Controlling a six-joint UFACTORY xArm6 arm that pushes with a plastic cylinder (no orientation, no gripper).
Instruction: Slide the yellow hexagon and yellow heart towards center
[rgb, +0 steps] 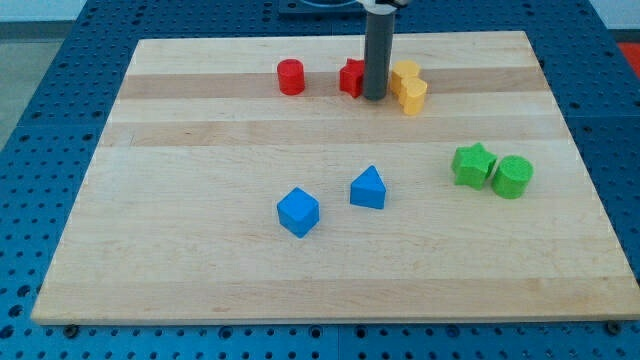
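Wooden board (200, 270), blue pegboard (60, 60) around

— What colours do we have on our pale striped wooden board (200, 270)?
— Two yellow blocks (408, 85), two red blocks (291, 77), two blue blocks (298, 212), two green blocks (473, 165).
— And our rod (376, 55)?
— Dark grey, over a blue pegboard table (40, 100).

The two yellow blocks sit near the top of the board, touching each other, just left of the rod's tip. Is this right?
Not quite. In the camera view the two yellow blocks lie just to the view's right of my tip, not left. They do sit near the top of the board, touching each other.
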